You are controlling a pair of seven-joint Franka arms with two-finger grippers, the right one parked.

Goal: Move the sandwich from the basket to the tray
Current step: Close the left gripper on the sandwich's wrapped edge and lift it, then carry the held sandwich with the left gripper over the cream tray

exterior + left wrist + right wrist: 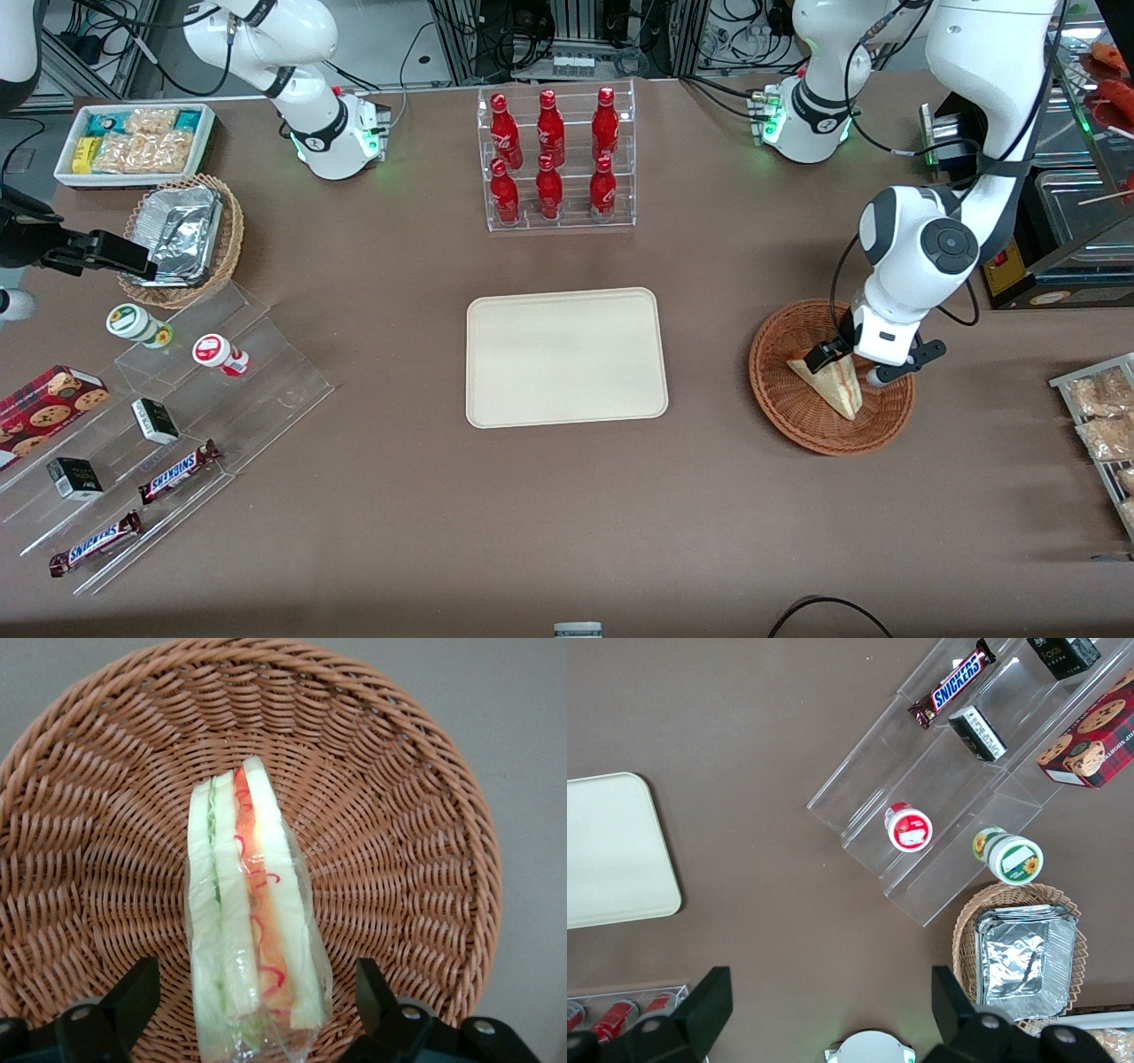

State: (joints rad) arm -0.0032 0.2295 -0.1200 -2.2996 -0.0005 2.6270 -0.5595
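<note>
So the clear-wrapped sandwich (pixel 252 921) sits in the reddish wicker basket (pixel 780 390) on the desk (pixel 567 514). The gripper (pixel 257 1001) hovers right above it, fingers (pixel 133 992) spread wide either side, not touching. Cream tray (pixel 567 357) sits bare.

Gripper (pixel 852 363) above basket (pixel 780 390), fingers (pixel 133 992) spread clear of sandwich (pixel 252 921), bare table to tray (pixel 567 306)

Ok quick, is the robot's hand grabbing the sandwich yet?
Gripper: open, jaws on either side of the sandwich in the basket, not holding it yet.
</note>
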